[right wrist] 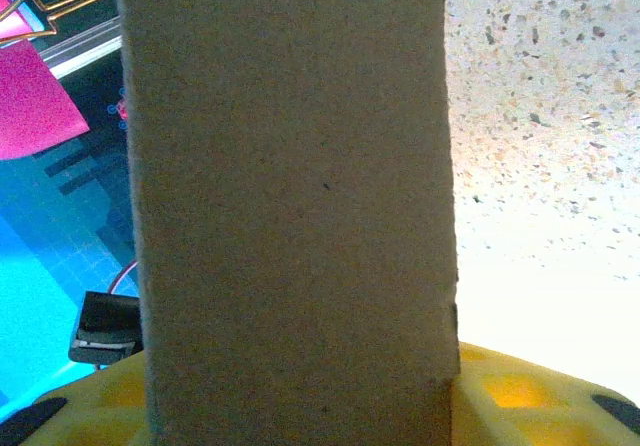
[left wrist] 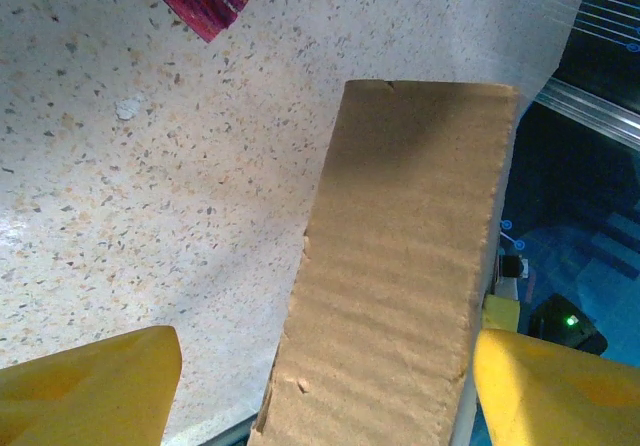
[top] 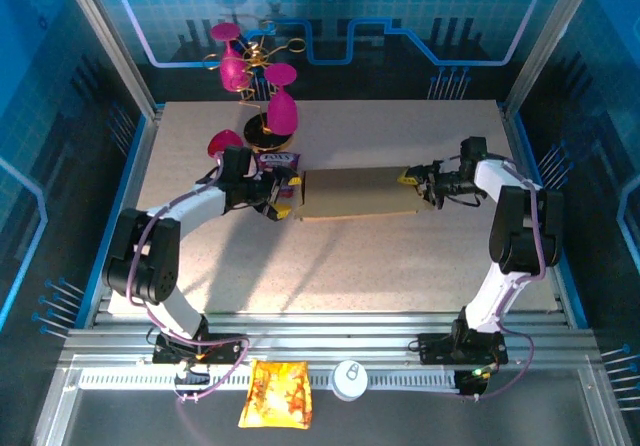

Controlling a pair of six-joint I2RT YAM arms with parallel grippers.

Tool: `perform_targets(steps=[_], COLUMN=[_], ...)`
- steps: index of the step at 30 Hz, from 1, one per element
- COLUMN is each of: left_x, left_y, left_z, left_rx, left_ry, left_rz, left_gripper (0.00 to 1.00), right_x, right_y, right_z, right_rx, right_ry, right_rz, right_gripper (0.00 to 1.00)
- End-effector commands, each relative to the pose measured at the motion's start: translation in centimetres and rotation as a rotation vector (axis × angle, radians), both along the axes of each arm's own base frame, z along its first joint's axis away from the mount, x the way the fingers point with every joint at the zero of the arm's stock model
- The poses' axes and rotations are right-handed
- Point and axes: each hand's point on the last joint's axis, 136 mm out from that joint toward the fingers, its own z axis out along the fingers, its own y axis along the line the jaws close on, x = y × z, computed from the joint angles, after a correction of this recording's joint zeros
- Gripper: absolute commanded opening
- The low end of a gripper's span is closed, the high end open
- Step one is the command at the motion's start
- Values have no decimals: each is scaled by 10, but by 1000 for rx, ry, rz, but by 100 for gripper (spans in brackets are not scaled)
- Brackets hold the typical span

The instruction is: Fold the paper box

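- Paper box (top: pixel 358 194): flattened brown cardboard held above mid-tabletop (top: pixel 330 266) between both arms; likely light, stiff across panels, yielding at creases.
- Left pincer (top: pixel 283 198): wide open, straddling one box end, holding nothing.
- Right pincer (top: pixel 413 179): clamped on the opposite end; edges suit gripping.

The paper box (top: pixel 358 194) is plain brown, unprinted, faintly ribbed. The left end effector (top: pixel 283 198) and right end effector (top: pixel 414 180) both have yellow fingers. The worktop (top: pixel 400 266) is beige with dark speckles. Just beyond the left end effector lies a pink-and-purple packet (top: pixel 280 160).
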Motion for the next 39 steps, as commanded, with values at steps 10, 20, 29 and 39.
perform_targets(steps=[10, 20, 29, 39], left_x=[11, 2, -22, 8], left_y=[-27, -51, -42, -46], left_z=[3, -2, -10, 6], left_rx=[-140, -184, -26, -199], left_ry=[29, 99, 162, 21], left_rz=[63, 44, -33, 13], left_gripper=[80, 78, 78, 90], right_x=[-4, 1, 13, 10], right_y=[20, 27, 14, 25], right_z=[-11, -16, -9, -5], right_rx=[44, 73, 76, 118], right_ry=[78, 96, 80, 77], right_rz=[49, 44, 5, 16], right_gripper=[48, 48, 45, 44])
